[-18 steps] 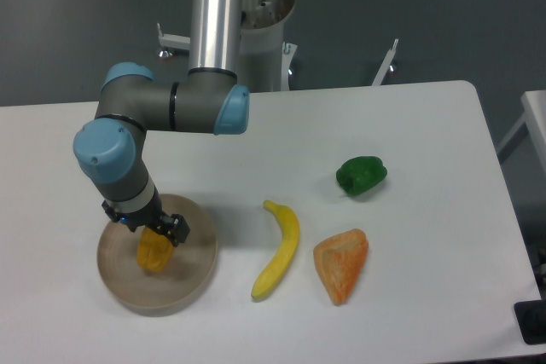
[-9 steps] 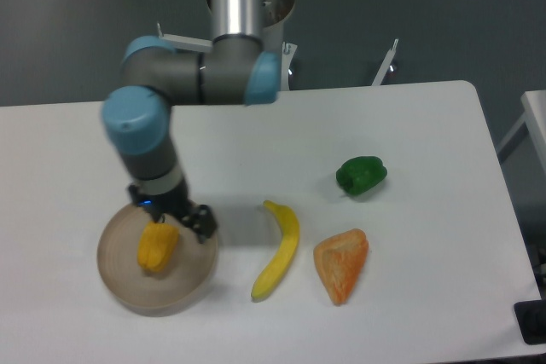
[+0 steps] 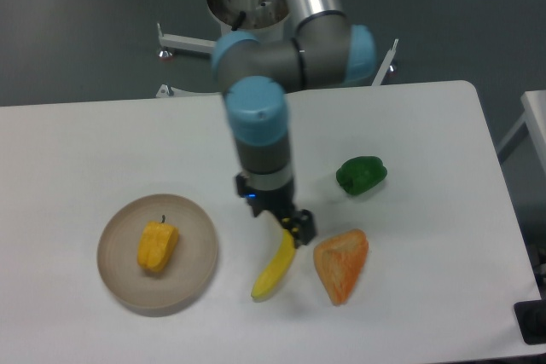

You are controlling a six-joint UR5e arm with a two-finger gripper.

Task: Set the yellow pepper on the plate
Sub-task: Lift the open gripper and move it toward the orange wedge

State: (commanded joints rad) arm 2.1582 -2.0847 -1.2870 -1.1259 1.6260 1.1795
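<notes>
Since the earlier frames the yellow pepper point(image 3: 158, 246) is no longer being held: it is lying alone on the plate point(image 3: 197, 271), a little left of the middle, with its short stem pointing up. Half a second ago the gripper point(image 3: 293, 229) was hanging just beside it at the plate's right edge; now it is travelling to the right and is sitting over the upper end of the banana point(image 3: 275, 271), well apart from the pepper. The jaws are standing wide open, and they are carrying nothing. I am judging the placing as done, so I am only retreating. To do this well I am lifting clear and not brushing the banana, the orange wedge point(image 3: 341, 264) or the green pepper point(image 3: 361, 175) on the table point(image 3: 85, 151).
</notes>
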